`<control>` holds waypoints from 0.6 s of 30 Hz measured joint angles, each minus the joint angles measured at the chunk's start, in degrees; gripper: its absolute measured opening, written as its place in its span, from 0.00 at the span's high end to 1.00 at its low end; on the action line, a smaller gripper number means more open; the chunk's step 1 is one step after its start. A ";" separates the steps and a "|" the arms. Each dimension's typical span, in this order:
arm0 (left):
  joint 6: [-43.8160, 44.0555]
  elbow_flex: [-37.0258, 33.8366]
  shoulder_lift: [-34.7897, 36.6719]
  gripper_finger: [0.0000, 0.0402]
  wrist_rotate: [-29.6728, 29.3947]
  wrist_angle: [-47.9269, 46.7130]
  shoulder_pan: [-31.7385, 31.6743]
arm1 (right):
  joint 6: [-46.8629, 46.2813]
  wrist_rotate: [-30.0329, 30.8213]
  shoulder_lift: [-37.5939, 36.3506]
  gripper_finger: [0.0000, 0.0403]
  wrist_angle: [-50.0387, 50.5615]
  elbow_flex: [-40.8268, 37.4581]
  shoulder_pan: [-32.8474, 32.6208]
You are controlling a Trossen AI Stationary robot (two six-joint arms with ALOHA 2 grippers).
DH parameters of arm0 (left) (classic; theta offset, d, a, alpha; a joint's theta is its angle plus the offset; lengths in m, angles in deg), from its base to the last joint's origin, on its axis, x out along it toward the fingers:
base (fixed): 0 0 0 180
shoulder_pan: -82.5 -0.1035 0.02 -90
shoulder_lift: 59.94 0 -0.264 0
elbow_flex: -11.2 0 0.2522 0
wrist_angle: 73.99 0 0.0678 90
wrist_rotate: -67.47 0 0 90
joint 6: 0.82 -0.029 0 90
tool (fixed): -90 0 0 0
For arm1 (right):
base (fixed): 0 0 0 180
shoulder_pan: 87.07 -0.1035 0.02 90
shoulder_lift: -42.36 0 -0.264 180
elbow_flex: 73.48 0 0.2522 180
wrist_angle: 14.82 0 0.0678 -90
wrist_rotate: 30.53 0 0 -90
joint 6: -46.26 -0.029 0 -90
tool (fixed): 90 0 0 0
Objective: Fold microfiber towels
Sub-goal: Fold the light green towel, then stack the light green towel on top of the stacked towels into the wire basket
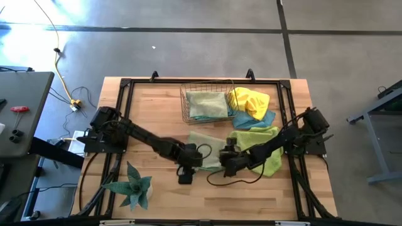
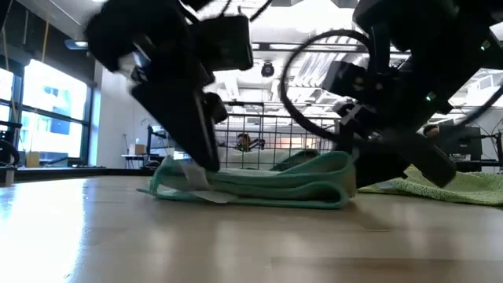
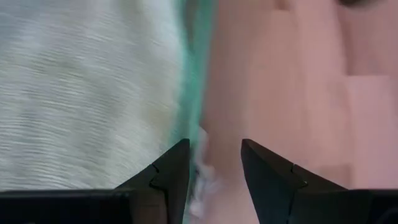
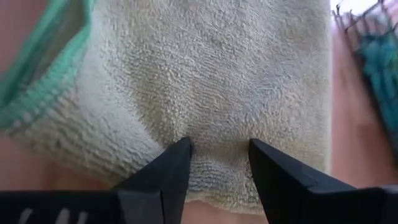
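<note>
From above, my left gripper (image 1: 185, 171) sits at the near-left corner of the pale green towel (image 1: 204, 150) in the middle of the table (image 1: 157, 100), and my right gripper (image 1: 227, 164) is at its near-right edge, both low over the cloth; my own arms cover most of that edge, so I can't read from here how the layers lie. Behind it the wire basket (image 1: 185, 107) holds another pale green towel, with the yellow towel (image 1: 250, 100) and a blue towel (image 1: 267, 117) heaped beside it and the lime green towel (image 1: 271, 150) spread just right of my work, its edge close enough that I could drag it along if my right fingers catch it. From table height the pale green towel (image 2: 259, 185) lies folded in several layers with a white tag poking out at the left end; if I pull unevenly, that stack could slide or spring open, and my wrists block both ends. Through my left wrist, my fingers (image 3: 168, 180) stand parted and hold nothing, straddling the teal hem with one finger over cloth and the other over bare wood; closing here, I judge I might pinch only the top layer or just the tag. Through my right wrist, my fingers (image 4: 168, 171) are parted too, pressed into the pile with cloth bunched between them, but I can't tell whether they've gripped it, nor how many layers lie under them.
</note>
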State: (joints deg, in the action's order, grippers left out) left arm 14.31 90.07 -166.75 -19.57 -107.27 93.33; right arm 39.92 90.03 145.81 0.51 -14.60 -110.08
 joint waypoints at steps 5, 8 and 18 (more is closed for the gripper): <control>1.72 1.66 0.18 0.66 -1.50 -1.60 3.37 | -2.66 -0.20 -4.39 0.60 6.12 2.46 0.04; 0.29 3.49 1.14 0.66 -2.97 -2.23 3.74 | -16.50 -0.67 -9.42 0.60 5.94 5.02 -1.09; -8.96 4.37 1.36 0.66 -9.05 -2.04 -1.01 | -72.93 -6.13 -12.08 0.60 7.23 6.38 -4.15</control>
State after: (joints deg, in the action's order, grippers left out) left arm 5.34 94.44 -165.38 -28.62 -109.30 92.32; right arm -33.01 83.90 133.73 7.74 -8.21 -114.23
